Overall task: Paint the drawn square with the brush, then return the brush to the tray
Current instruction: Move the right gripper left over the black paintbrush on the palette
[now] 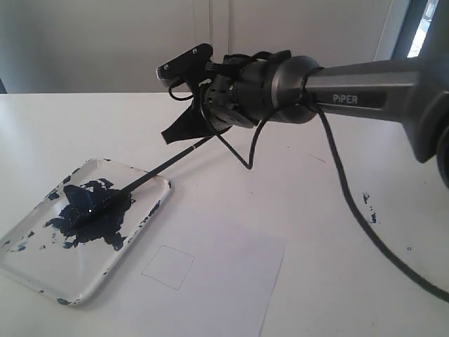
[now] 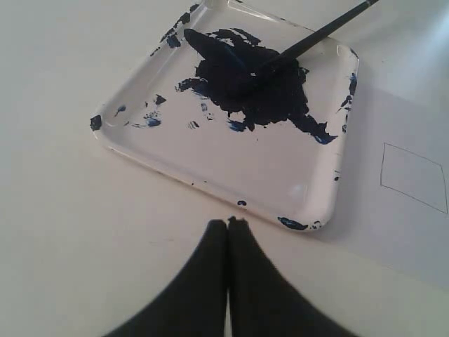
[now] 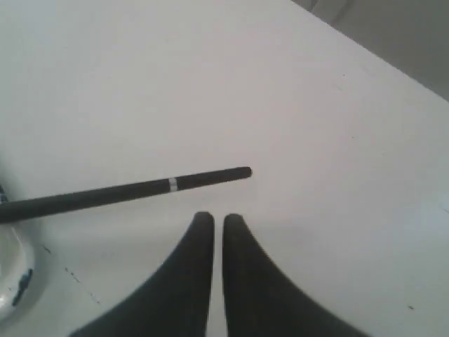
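The tray (image 1: 84, 270) sits at the left of the table, its middle smeared dark blue. The brush (image 1: 160, 168) lies with its clotted tip in that paint and its handle slanting up over the rim toward my right gripper (image 1: 168, 135). In the right wrist view the brush (image 3: 126, 191) handle end passes just beyond the right gripper (image 3: 212, 217), whose fingers stand a narrow slit apart with nothing between them. The drawn square (image 1: 168, 267) is white inside. My left gripper (image 2: 228, 222) is shut and empty, just short of the tray (image 2: 245, 168) rim, with the brush (image 2: 316, 35) and square (image 2: 414, 175) beyond it.
The square is drawn on a white paper sheet (image 1: 224, 281) lying right of the tray. A black cable (image 1: 351, 203) hangs from the right arm down over the table. Small blue paint flecks (image 1: 368, 207) mark the table at the right.
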`<state>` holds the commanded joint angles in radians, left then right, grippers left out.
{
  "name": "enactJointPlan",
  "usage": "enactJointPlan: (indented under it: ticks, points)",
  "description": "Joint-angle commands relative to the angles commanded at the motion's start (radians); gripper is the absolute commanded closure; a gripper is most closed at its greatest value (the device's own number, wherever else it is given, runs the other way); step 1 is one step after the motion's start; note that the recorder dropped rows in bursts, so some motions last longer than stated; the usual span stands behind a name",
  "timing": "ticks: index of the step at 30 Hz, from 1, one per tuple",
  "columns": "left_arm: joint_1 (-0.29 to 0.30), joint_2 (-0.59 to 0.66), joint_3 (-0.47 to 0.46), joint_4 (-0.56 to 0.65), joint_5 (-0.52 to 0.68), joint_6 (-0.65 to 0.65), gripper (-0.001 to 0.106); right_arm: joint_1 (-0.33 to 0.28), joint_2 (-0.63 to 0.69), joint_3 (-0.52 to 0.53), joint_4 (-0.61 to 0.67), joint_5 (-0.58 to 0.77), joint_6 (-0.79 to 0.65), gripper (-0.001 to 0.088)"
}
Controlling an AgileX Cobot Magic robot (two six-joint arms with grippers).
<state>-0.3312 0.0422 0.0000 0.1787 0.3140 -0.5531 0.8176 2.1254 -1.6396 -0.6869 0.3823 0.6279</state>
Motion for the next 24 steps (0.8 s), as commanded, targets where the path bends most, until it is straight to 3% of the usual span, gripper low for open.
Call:
enactJointPlan:
  ticks: [1, 2, 3, 4, 6, 9, 19, 24]
  points:
    - [0.0, 0.0, 0.0, 0.0, 0.0, 0.0, 0.102, 0.001, 0.012, -0.017, 0.012, -0.005, -0.008, 0.0481]
    - [0.0, 0.0, 0.0, 0.0, 0.0, 0.0, 0.102, 0.001, 0.019, -0.024, 0.023, -0.005, -0.025, 0.0389]
    - [0.0, 0.0, 0.0, 0.0, 0.0, 0.0, 0.102, 0.001, 0.032, -0.036, 0.078, -0.013, -0.144, 0.0248]
    - [0.0, 0.0, 0.0, 0.0, 0.0, 0.0, 0.102, 0.001, 0.037, -0.043, 0.126, -0.006, -0.212, 0.0226]
    - [0.0, 0.0, 0.0, 0.0, 0.0, 0.0, 0.102, 0.01, 0.08, -0.089, 0.317, 0.088, -0.597, 0.0251]
    - [0.0, 0.0, 0.0, 0.0, 0.0, 0.0, 0.102, 0.013, 0.125, -0.127, 0.459, 0.157, -0.865, 0.0262]
    - [0.0, 0.0, 0.0, 0.0, 0.0, 0.0, 0.102, 0.037, 0.175, -0.199, 0.51, 0.111, -1.082, 0.0266]
    - [0.0, 0.0, 0.0, 0.0, 0.0, 0.0, 0.102, 0.039, 0.208, -0.213, 0.497, 0.123, -1.126, 0.034]
